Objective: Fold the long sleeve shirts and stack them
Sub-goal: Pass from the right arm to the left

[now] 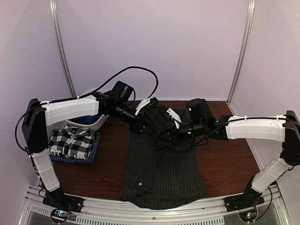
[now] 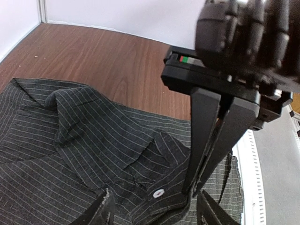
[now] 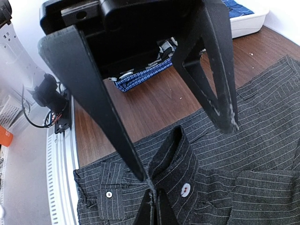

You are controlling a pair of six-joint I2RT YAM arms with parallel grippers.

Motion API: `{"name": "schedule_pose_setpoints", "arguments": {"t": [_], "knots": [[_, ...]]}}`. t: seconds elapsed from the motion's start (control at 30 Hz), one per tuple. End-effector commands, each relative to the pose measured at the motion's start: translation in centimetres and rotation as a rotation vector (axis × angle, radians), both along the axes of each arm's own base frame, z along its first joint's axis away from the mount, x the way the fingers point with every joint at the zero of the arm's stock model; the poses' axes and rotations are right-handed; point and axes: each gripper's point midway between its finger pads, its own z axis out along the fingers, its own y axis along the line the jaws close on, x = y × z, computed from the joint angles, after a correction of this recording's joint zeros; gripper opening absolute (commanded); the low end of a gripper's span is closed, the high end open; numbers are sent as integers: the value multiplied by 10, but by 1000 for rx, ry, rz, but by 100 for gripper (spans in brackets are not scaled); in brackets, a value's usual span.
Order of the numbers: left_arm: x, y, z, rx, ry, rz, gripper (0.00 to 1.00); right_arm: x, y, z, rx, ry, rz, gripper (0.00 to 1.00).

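Observation:
A dark charcoal pinstriped long sleeve shirt (image 1: 161, 173) lies spread down the middle of the table, its collar end bunched up at the far side. My right gripper (image 1: 168, 127) is shut on a raised fold of its buttoned sleeve cuff. My left gripper (image 1: 152, 118) hovers just beside it, open, its fingers (image 2: 105, 208) straddling the same cuff without pinching it. A black-and-white checked shirt (image 1: 70, 143) lies folded at the left on a blue cloth (image 1: 95, 151).
A white bin (image 1: 96, 123) holding blue fabric stands behind the folded checked shirt at the back left. The two arms meet over the shirt's far end, their cables looping above. The shirt's hem ends just at the table's metal front rail (image 1: 154, 213).

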Motion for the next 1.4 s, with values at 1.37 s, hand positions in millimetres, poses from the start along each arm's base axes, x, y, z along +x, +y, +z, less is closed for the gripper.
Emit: {"name": "schedule_pose_setpoints", "arguments": {"t": [1.37], "knots": [[-17,-13,-21,-65,144,-111,36,14,-15,22,23,-103,-50,0]]}}
